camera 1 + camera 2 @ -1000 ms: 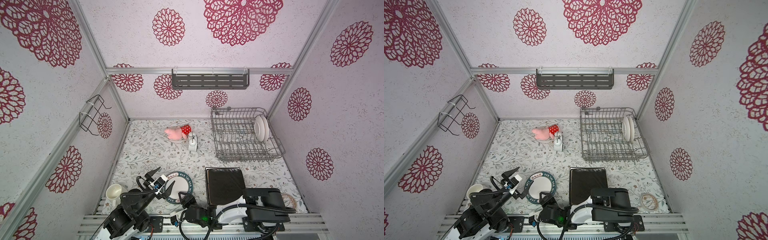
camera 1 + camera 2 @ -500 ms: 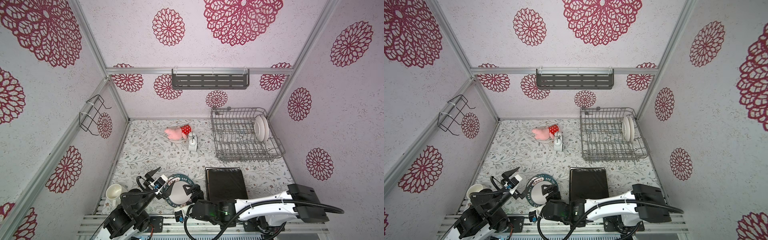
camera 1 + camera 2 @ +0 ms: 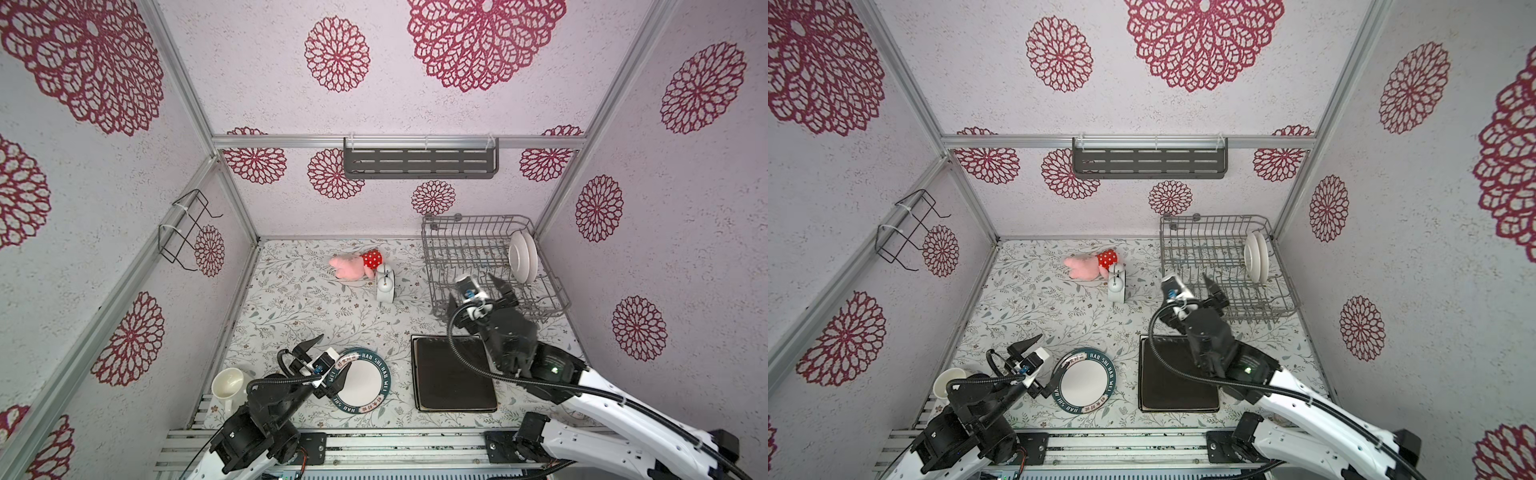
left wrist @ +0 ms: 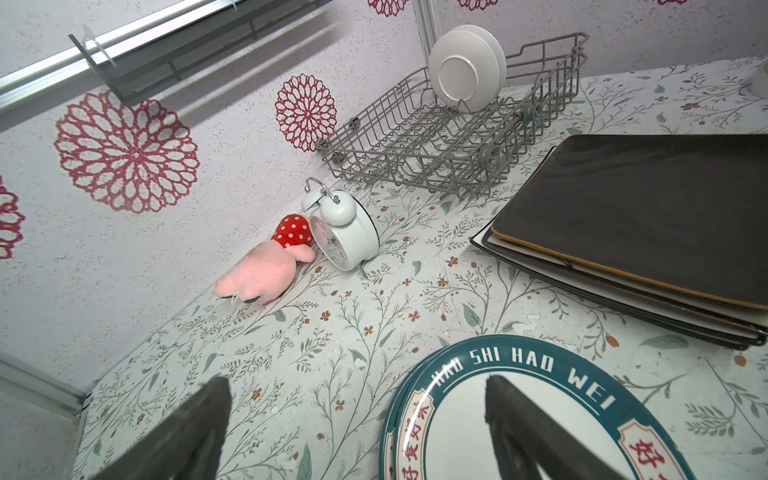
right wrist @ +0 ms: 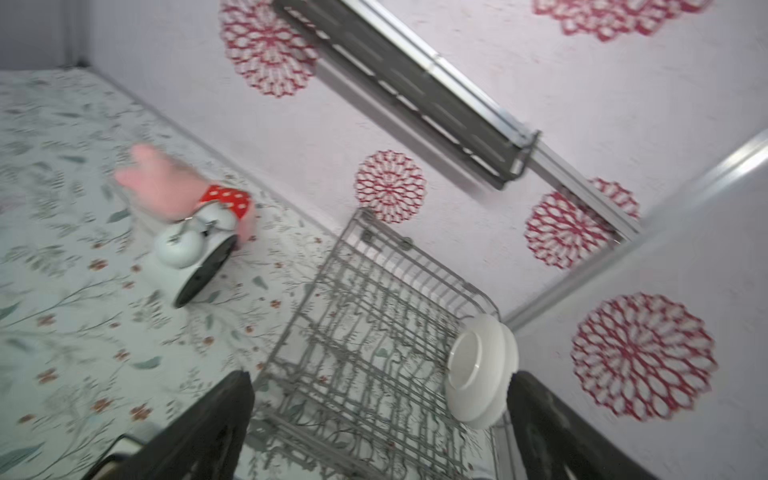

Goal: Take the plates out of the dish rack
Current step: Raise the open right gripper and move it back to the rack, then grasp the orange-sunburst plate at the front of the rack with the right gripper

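Right arm swings from the near edge out to the rack

The right gripper (image 3: 480, 291), jaws now wide apart and empty, has left the green-rimmed plate and hangs over the rack's (image 3: 440, 249) near edge. Two white plates (image 3: 523, 262) stay upright at the rack's far right. The left gripper (image 3: 328, 365) still hovers, jaws apart, over the green-rimmed plate (image 3: 365, 384).
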You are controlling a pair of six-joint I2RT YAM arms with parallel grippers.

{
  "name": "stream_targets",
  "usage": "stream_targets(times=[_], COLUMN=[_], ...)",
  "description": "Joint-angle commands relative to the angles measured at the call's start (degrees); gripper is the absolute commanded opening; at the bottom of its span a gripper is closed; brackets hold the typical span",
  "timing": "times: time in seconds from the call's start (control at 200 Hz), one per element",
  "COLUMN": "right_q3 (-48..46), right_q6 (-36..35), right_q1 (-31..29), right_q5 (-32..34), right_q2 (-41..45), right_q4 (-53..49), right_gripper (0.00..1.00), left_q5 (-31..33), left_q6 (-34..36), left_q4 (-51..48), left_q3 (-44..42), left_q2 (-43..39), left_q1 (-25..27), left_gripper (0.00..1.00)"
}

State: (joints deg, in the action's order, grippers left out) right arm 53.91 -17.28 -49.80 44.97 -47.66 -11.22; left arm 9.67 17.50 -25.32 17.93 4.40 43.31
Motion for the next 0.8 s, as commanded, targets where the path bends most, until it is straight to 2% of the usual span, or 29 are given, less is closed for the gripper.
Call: stream_targets(times=[0.0, 0.055, 0.18, 0.445, 0.53, 0.66, 0.795], right_q3=[5.5, 8.6, 16.3, 30.7, 35.4, 40.9, 42.7], right_q6=[11.1, 16.1, 22.6, 26.7, 25.6, 21.7, 19.3], right_q1=[13.2, 22.0, 38.5, 61.7, 64.5, 65.1, 65.1], right_q5=[-3.8, -9.7, -29.1, -66.0, -68.9, -68.2, -68.3], right_q2=[0.3, -1.6, -10.7, -32.4, -39.1, -47.0, -52.0], right_q4=[-10.2, -14.9, -22.6, -21.6, -22.2, -24.0, -23.8], right_gripper=[0.99, 0.98, 0.9, 0.65, 0.62, 0.61, 0.59], left_q5=[0.2, 0.1, -0.3, -0.1, 0.2, 0.1, 0.3], left_q6=[0.5, 0.4, 0.0, -0.1, 0.1, 0.0, 0.0], left_q4=[0.8, 0.8, 0.7, 0.6, 0.6, 0.5, 0.5], left_q3=[0.0, 0.0, 0.2, 0.4, 0.3, 0.4, 0.4], left_q2=[0.7, 1.0, 1.4, 0.4, 0.3, 0.4, 1.2], left_q1=[0.3, 0.3, 0.3, 0.3, 0.3, 0.2, 0.1], left_gripper=[0.97, 0.97, 0.97, 0.97, 0.97, 0.97, 0.97])
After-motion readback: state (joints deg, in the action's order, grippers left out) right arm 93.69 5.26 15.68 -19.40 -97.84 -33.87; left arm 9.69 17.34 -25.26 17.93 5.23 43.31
